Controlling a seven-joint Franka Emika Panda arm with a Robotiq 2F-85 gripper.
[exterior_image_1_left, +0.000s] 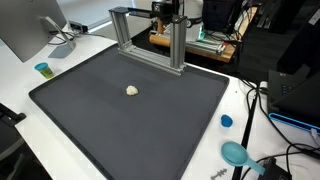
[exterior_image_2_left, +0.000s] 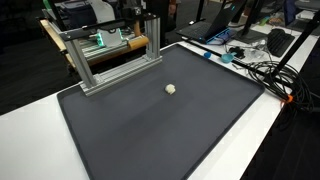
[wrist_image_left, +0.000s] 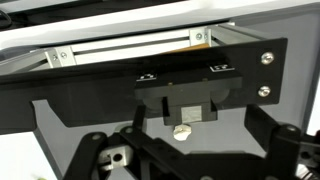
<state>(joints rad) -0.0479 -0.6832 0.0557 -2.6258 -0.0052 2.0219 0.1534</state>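
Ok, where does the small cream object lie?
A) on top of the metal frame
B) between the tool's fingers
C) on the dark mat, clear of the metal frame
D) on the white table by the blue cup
C: both exterior views show the small cream object on the dark mat, apart from the metal frame.

The gripper (wrist_image_left: 186, 163) enters from the bottom of the wrist view, its jaws spread wide and holding nothing. In an exterior view the arm (exterior_image_1_left: 166, 9) sits high at the back.
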